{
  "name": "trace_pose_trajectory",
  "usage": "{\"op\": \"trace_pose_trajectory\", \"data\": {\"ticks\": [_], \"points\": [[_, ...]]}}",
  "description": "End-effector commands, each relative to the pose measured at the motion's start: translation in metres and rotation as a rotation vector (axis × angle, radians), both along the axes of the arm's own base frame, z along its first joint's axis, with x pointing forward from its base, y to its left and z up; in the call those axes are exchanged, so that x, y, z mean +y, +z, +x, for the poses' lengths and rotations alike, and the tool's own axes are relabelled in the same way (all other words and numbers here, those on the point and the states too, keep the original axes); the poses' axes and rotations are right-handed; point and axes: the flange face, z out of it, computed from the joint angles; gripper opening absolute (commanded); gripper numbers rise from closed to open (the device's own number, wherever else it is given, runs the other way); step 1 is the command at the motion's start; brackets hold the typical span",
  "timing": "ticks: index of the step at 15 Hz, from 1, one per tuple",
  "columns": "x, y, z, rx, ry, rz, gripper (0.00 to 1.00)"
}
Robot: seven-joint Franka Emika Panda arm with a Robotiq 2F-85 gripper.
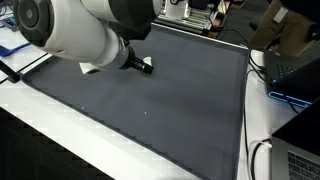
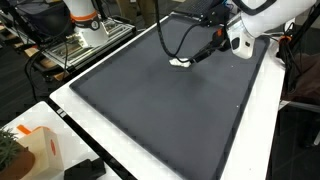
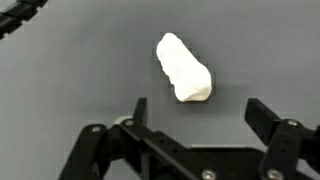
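The pincer (image 3: 200, 110) is hovering wide open and empty over the dark table (image 3: 60, 85), while the white lump (image 3: 183, 68) is lying flat just beyond its fingertips, long axis running slightly skewed across their closing line.

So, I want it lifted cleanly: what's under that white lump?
Only the dark grey mat shows around the white lump, which lies on it. The patch directly beneath is covered. The open pincer is apart.
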Motion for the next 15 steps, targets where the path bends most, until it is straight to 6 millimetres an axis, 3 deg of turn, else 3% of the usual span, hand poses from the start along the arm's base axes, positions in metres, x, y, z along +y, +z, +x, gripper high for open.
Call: {"op": "trace_pose_trajectory", "data": {"ticks": [1,15], "points": [[-0.001,-0.012,0.003,0.028,-0.036,-0.001,1.00],[0.003,-0.042,-0.008,0.121,-0.029,0.009,1.00]]}}
